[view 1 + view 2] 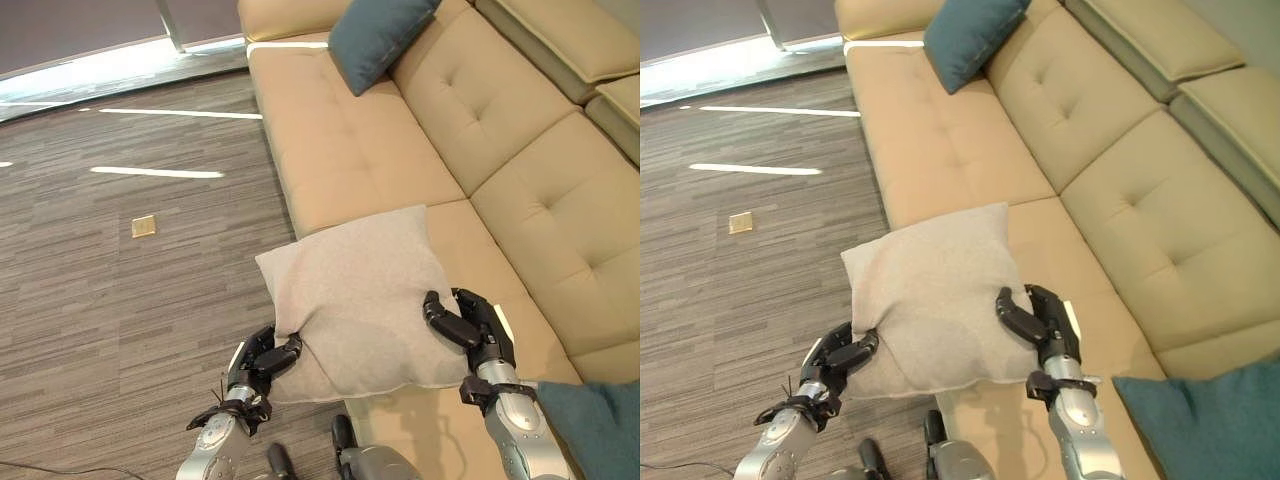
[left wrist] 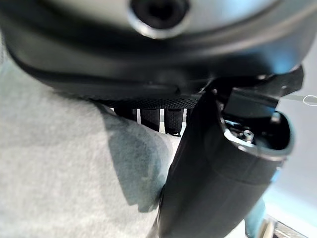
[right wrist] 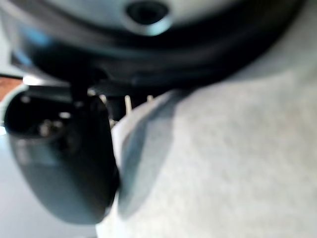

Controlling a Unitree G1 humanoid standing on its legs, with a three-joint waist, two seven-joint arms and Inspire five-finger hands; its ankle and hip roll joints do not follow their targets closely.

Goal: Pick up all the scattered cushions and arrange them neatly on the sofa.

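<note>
The left hand (image 1: 268, 358) and right hand (image 1: 462, 320) each pinch one side of the grey cushion (image 1: 355, 300), probably because it's floppy and too wide for one hand. It hangs over the sofa's (image 1: 350, 160) front edge, half above the floor (image 1: 120, 280). One teal cushion (image 1: 378, 38) already leans against the backrest, another teal one (image 1: 600, 425) sits by the right arm.

This looks like a lounge or office waiting area. A long tan tufted sofa (image 1: 420, 130) with teal cushions (image 1: 375, 38) stands on grey striped carpet tiles (image 1: 120, 290). A brass floor socket plate (image 1: 143, 226) is set in the carpet.
</note>
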